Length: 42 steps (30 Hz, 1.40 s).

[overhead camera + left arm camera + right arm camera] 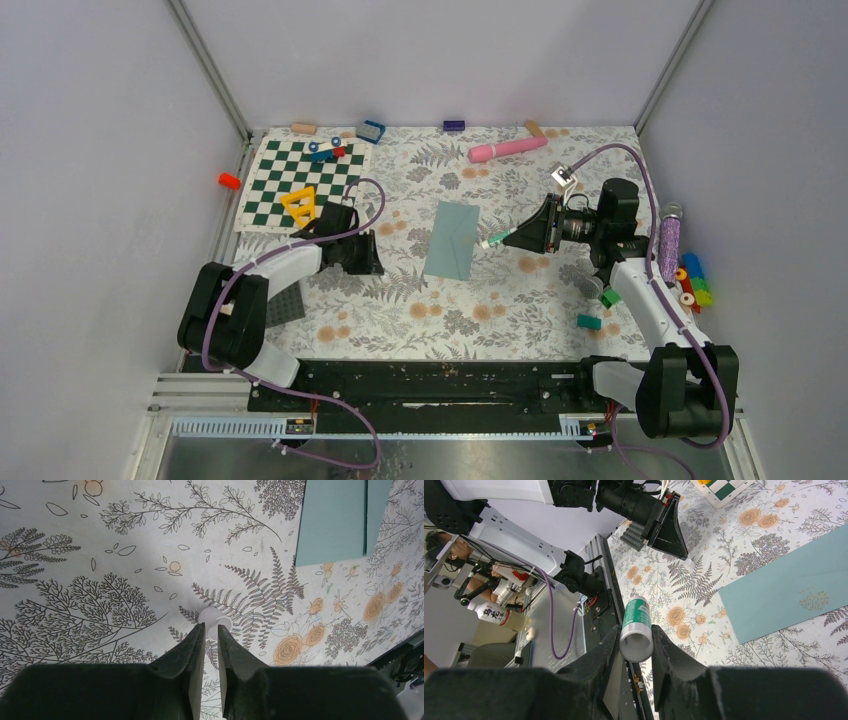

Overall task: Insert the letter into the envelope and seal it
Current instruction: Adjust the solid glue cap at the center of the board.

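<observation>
The teal envelope [453, 240] lies flat in the middle of the floral mat, and shows too in the left wrist view [335, 522] and the right wrist view [789, 590]. The letter is not in view. My right gripper [518, 237] is shut on a green-and-white glue stick [636, 630]. The stick's tip [490, 242] reaches the envelope's right edge. My left gripper [210, 626] sits left of the envelope, low over the mat. Its tips are just above a small white cap [216, 617].
A green-and-white chequered board [262, 205] with a yellow triangle lies at the back left. A dark grey studded plate [285, 305] sits by the left arm. A pink cylinder [508, 149], a purple glitter tube [668, 240] and coloured blocks [692, 283] are at the back and right.
</observation>
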Motion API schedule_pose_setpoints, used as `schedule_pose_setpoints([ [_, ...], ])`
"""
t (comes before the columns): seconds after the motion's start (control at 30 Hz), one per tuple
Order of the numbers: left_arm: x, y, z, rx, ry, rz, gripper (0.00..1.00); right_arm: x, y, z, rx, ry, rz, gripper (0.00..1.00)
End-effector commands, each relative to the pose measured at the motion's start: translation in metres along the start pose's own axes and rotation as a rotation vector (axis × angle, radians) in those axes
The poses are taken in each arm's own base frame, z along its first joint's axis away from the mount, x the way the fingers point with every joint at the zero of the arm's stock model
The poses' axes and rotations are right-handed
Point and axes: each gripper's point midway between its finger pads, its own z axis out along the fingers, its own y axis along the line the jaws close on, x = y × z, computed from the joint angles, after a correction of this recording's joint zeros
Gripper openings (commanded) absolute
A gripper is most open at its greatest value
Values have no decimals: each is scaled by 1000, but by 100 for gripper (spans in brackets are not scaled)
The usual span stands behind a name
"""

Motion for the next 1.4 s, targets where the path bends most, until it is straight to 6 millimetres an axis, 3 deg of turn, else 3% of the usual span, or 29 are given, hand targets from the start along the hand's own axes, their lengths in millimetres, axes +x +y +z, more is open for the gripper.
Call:
schedule_pose_setpoints([
  [0.0, -5, -3, 0, 13, -34, 19, 17, -9, 6, 1, -23, -1, -54, 17],
  [0.63, -6, 1, 9, -38, -27, 39, 13, -8, 4, 1, -22, 0, -48, 17],
  [0.87, -11, -1, 6, -48, -36, 51, 3, -8, 4, 1, -21, 0, -48, 17],
  [1.17, -51, -6, -24, -127, -157, 141, 0, -9, 3, 1, -21, 0, -47, 17],
  [1.37, -73, -3, -38, -351, -213, 359, 0, -9, 4, 1, -21, -1, -50, 17],
])
